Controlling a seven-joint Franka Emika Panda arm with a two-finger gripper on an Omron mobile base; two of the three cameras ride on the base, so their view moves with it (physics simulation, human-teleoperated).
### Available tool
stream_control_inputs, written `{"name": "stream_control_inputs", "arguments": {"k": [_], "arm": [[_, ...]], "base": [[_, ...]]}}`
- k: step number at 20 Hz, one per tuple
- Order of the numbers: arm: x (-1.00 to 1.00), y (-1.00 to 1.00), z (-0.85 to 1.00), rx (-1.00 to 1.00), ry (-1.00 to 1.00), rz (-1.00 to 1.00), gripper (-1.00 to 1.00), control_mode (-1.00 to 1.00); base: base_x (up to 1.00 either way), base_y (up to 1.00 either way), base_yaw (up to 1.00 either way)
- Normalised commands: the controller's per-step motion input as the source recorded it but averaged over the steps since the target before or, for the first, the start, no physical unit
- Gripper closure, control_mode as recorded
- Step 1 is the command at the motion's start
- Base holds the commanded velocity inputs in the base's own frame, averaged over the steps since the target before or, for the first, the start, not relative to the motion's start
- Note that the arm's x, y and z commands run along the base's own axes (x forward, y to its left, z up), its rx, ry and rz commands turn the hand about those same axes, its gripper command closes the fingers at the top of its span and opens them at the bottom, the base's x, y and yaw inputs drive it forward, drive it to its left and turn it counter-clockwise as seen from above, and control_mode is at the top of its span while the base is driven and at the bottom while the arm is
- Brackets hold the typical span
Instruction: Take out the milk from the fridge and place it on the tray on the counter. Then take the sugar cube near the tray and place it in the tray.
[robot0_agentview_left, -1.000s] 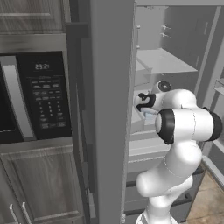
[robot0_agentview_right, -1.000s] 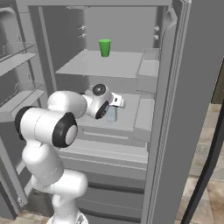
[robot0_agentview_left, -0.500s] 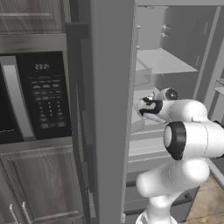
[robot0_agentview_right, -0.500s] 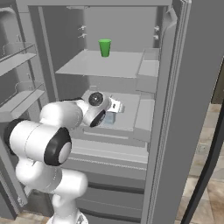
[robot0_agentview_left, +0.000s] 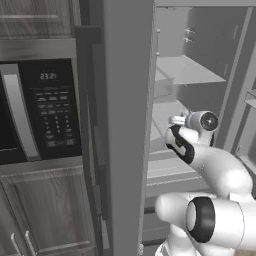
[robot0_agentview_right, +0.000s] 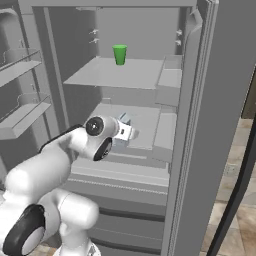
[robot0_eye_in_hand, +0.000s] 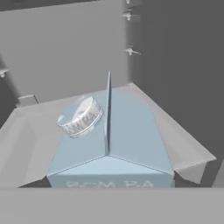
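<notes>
Pale blue-grey and white, the milk (robot0_eye_in_hand: 109, 140) is held in the gripper, being drawn out over the front edge of a middle shelf in the open fridge (robot0_agentview_right: 130, 75). Seen from the hand camera it sits very close below the lens: its gabled top with the central ridge, and a round white cap (robot0_eye_in_hand: 80, 116) on the left slope. The shelf's grey surface spreads out around it toward the back wall.

From the right base camera the carton (robot0_agentview_right: 121, 131) shows as a small gabled shape just beyond the robot's wrist, near the front edge of that shelf. The gripper (robot0_agentview_right: 125, 132) reaches into the compartment, its fingers closed on the carton.

One shelf higher, a small green cup (robot0_agentview_right: 119, 54) stands alone toward the back. Door bins (robot0_agentview_right: 22, 107) hang on the open left door, with nothing visible in them.

From the left base camera the arm stretches past the edge of the fridge door into the interior; further left, a black-fronted microwave (robot0_agentview_left: 40, 112) sits built into wood-grain cabinets (robot0_agentview_left: 47, 210).
</notes>
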Motion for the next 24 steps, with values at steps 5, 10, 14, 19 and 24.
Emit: {"name": "stream_control_inputs", "arguments": {"k": [5,10,14,19,24], "arm": [[-0.48,0.0,1.0,0.07,0.11,-0.03,1.0,-1.0],[-0.5,-0.05,1.0,0.11,0.07,0.0,1.0,-1.0],[-0.47,-0.01,0.93,0.09,-0.01,0.01,1.0,-1.0],[-0.56,0.0,0.5,-0.01,-0.14,0.06,1.0,-1.0],[-0.52,0.06,0.32,-0.08,-0.28,0.06,1.0,-1.0]], "base": [[0.0,0.0,0.0],[0.0,0.0,0.0],[0.0,0.0,0.0],[0.0,0.0,0.0],[0.0,0.0,0.0]]}}
